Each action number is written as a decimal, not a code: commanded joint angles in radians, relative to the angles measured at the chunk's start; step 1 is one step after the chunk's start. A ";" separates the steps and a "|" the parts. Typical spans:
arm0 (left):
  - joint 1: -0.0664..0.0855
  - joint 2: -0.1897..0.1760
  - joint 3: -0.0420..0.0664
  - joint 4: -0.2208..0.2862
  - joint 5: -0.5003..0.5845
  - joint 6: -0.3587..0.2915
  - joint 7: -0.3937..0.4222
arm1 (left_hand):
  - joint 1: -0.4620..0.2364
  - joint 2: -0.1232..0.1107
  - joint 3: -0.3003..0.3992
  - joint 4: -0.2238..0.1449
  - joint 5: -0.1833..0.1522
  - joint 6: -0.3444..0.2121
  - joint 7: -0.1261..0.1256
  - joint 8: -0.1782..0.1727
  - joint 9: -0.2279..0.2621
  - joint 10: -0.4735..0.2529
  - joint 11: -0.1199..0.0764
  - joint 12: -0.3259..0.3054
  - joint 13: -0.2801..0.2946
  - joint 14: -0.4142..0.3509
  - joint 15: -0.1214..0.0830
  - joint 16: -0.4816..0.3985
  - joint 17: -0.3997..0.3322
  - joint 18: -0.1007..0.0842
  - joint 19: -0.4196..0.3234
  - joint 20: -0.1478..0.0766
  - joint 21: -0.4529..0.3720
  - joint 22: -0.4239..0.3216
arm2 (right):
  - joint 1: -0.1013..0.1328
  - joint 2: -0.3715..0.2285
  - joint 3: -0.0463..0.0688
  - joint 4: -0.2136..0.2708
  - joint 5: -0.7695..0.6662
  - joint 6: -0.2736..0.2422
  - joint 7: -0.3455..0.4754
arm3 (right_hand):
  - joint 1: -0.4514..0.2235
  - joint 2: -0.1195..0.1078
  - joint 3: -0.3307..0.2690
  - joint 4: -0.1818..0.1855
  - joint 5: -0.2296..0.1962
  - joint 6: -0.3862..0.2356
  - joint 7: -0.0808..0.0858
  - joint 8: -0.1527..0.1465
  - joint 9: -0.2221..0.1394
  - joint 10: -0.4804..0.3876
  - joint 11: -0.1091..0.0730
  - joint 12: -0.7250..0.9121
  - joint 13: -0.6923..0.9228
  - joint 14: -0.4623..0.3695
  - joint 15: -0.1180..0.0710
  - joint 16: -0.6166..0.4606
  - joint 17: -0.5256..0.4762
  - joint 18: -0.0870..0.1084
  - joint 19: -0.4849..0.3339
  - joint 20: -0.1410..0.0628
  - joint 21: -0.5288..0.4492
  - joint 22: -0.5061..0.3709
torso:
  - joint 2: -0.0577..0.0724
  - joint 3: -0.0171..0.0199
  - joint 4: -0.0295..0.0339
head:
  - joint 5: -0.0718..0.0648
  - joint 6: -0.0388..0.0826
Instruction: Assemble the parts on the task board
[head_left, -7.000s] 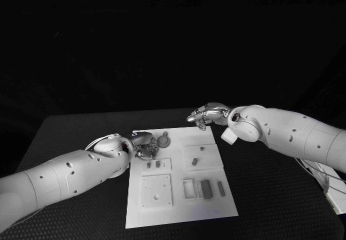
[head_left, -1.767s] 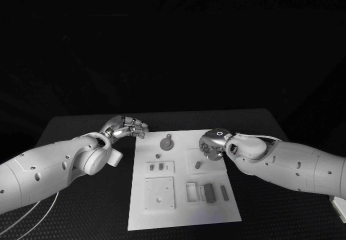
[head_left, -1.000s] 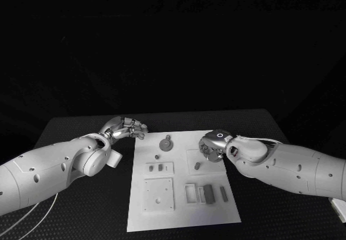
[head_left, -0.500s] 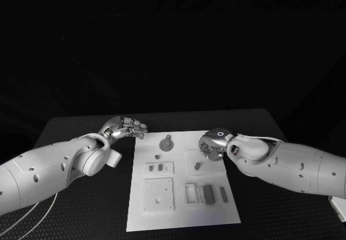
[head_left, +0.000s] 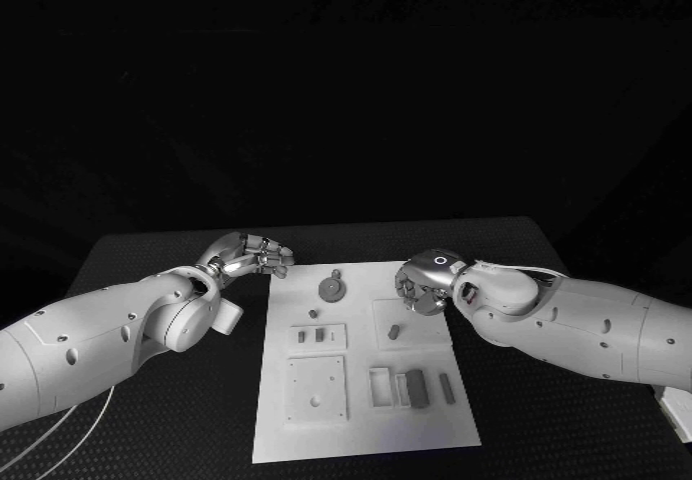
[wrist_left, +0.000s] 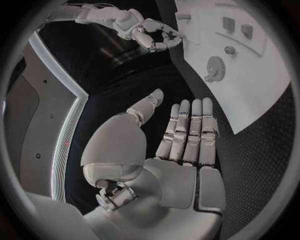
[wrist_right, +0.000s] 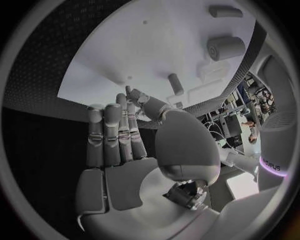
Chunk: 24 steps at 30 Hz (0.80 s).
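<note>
Your right hand (head_left: 421, 290) pinches a small part (head_left: 394, 329) above the task board (head_left: 361, 420); left hand (head_left: 248, 256) idles open.

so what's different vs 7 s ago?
The left hand left the task board for the table by its far left corner. The right hand came down from beyond the far edge to the board's right side. The right holds a small part, the left nothing. Other parts unmoved.
</note>
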 joint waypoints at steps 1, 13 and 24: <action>0.001 0.002 0.001 0.000 0.003 0.014 0.011 | 0.008 -0.002 -0.004 0.001 -0.001 -0.002 0.005 0.002 -0.001 0.004 0.000 0.002 -0.002 0.006 0.001 -0.006 0.001 0.007 0.008 -0.001 -0.006 -0.001 | 0.003 -0.010 0.005 0.017 0.024 0.009 0.013 | -0.003 0.003 0.006 0.001 0.004 0.005 -0.001 0.004 0.001 0.045 -0.022 0.003 0.065 -0.004 -0.013 0.000 0.001 0.069 0.004 -0.004 0.004 0.000 | 0.000 0.0001 -0.0002 | 0.001 -0.002; 0.001 0.004 0.001 -0.007 0.003 0.012 0.012 | 0.009 -0.002 -0.004 0.001 -0.001 -0.002 0.005 0.002 -0.002 0.004 0.000 0.002 -0.003 0.006 0.001 -0.007 0.002 0.007 0.009 -0.001 -0.006 -0.002 | 0.017 -0.030 0.017 0.119 0.045 0.008 0.014 | -0.003 0.003 0.006 0.001 0.004 0.005 -0.001 0.004 0.002 0.045 -0.022 0.003 0.066 -0.003 -0.013 -0.001 0.002 0.069 0.004 -0.004 0.004 0.001 | 0.000 0.0001 -0.0007 | 0.013 0.004; 0.001 0.006 0.001 -0.015 0.002 0.007 0.016 | 0.009 -0.002 -0.004 0.001 -0.001 -0.002 0.005 0.003 -0.002 0.004 0.000 0.002 -0.004 0.006 0.001 -0.008 0.003 0.007 0.009 -0.001 -0.007 -0.002 | 0.016 0.004 0.017 0.222 0.047 0.019 0.018 | -0.004 0.004 0.008 0.001 0.004 0.004 -0.001 0.004 0.004 0.045 -0.022 0.002 0.068 -0.003 -0.013 -0.002 0.002 0.069 0.005 -0.005 0.003 0.001 | 0.000 -0.0002 -0.0015 | 0.036 0.008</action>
